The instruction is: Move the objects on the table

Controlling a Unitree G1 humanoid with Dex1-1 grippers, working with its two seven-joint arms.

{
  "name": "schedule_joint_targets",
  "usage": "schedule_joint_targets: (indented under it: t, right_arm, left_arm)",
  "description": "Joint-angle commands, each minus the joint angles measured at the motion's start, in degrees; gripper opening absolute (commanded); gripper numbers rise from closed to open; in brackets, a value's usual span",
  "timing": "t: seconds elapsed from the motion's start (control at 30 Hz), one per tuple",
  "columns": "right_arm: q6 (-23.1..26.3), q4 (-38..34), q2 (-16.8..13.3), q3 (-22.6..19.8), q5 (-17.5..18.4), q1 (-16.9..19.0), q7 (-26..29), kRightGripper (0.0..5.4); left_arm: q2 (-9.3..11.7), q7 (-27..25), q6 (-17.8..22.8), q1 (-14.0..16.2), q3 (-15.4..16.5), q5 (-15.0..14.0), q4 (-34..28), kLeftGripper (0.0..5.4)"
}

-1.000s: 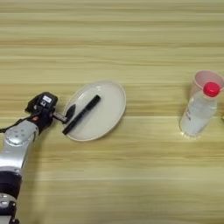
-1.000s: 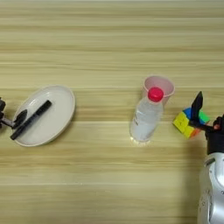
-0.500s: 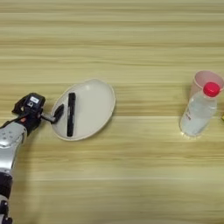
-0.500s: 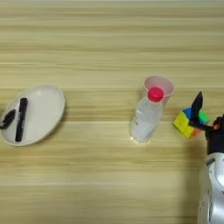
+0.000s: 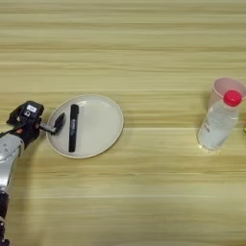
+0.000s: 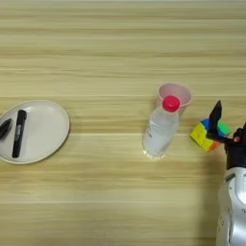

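A round cream plate (image 5: 96, 126) lies at the table's left, with a slim black marker pen (image 5: 73, 127) resting on it, pointing away from me. My left gripper (image 5: 54, 126) is open at the plate's left rim, one finger (image 5: 59, 122) lying over the inside of the plate. A clear red-capped bottle (image 6: 160, 130) stands at the right. Just right of it sits the blue-yellow-green block (image 6: 205, 134). My right gripper (image 6: 228, 126) stands open beside the block, with one finger (image 6: 215, 116) above the block.
A pink cup (image 6: 175, 93) stands directly behind the bottle, touching or nearly touching it. The wooden table (image 5: 125, 43) fills the view. My right arm (image 6: 232, 202) comes up from the lower right corner.
The plate has slid left with my left gripper on its rim. The marker on it has turned from slanted to nearly straight. The right arm, bottle, cup and block have not moved.
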Motion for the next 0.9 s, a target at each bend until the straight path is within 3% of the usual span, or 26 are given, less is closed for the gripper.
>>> schedule_joint_targets:
  t: [0.03,0.27,0.7,0.9]
  right_arm:
    - [-0.3,0.53,0.15,0.52,-0.43,-0.81,-0.39,5.4]
    - [-1.15,-1.37,0.09,0.23,0.02,-0.15,0.04,5.4]
    - [-4.53,-7.08,0.58,1.44,1.96,3.49,2.82,5.4]
    - [-5.39,-9.59,1.08,1.95,5.63,6.25,5.49,5.4]
  left_arm:
    - [-2.54,-0.85,-0.8,-1.0,-0.85,-1.45,-2.58,5.38]
    - [-4.74,-0.85,-0.73,-2.16,-1.06,-2.44,-4.06,5.38]
    - [-5.43,-0.31,-0.28,-2.83,-0.66,-3.02,-6.06,5.38]
    - [-6.31,0.41,-0.24,-2.71,-0.08,-3.95,-8.53,5.38]
